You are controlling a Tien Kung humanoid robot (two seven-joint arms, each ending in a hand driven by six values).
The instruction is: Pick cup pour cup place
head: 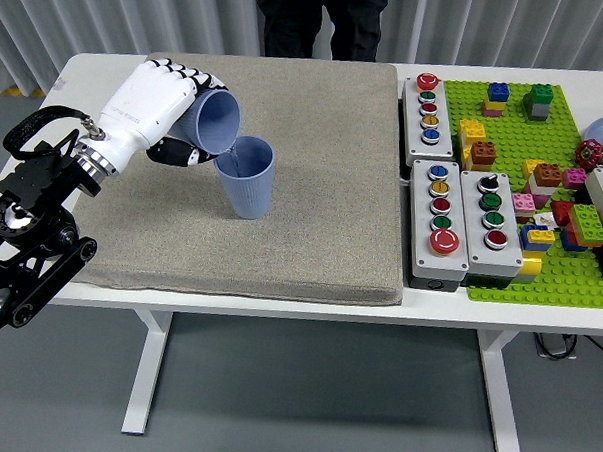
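The left hand (pixel 156 107) is reaching in from the left over the grey mat (pixel 312 226) and is wrapping its fingers (pixel 183 156) around a blue cup (pixel 215 122), grasping it by the side. This tilted cup is lying almost on its side, with its open mouth facing right and down. Its lower rim is sitting just above the far left rim of a second blue cup (pixel 247 178), which is standing upright on the mat, near the middle of it. I cannot tell whether the two rims are touching. The white table (pixel 95 70) is carrying the mat on its left part.

To the right of the mat, three grey button boxes (pixel 450 194) with coloured buttons are lying on the table, two side by side and the third behind them. Further right, a green baseplate (pixel 558 135) is holding many coloured toy bricks (pixel 545 175). A person in dark clothes (pixel 323 20) is standing at the far side of the table, with the hands only partly showing at the top edge
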